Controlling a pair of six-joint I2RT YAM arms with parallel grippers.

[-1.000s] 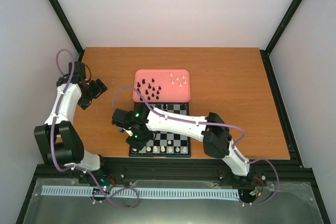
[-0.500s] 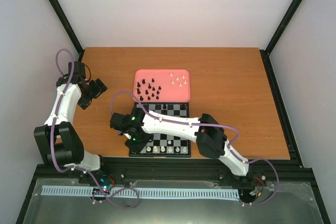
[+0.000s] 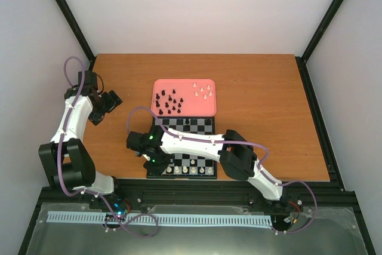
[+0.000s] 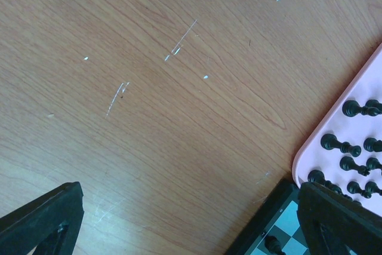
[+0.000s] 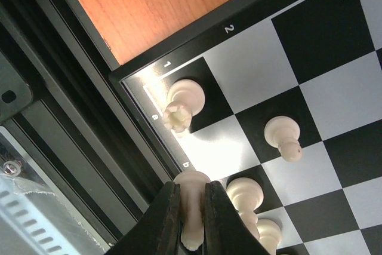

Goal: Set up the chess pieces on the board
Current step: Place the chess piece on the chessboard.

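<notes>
Running along the board's [image 5: 334, 40] edge are digits [image 5: 228, 28] — 1, 2, 3.

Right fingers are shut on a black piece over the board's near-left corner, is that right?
Not quite: the piece in the right fingers is cream-white, not black; the right wrist view shows it. They are shut on it over the board's near-left corner.

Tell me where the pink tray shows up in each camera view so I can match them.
Top external: pink tray mid-picture, just beyond the board.
Left wrist: its corner at the right edge, holding black pieces.
Right wrist: not in view.
Shared landmark: the board, bottom right in left wrist, filling right wrist.
</notes>
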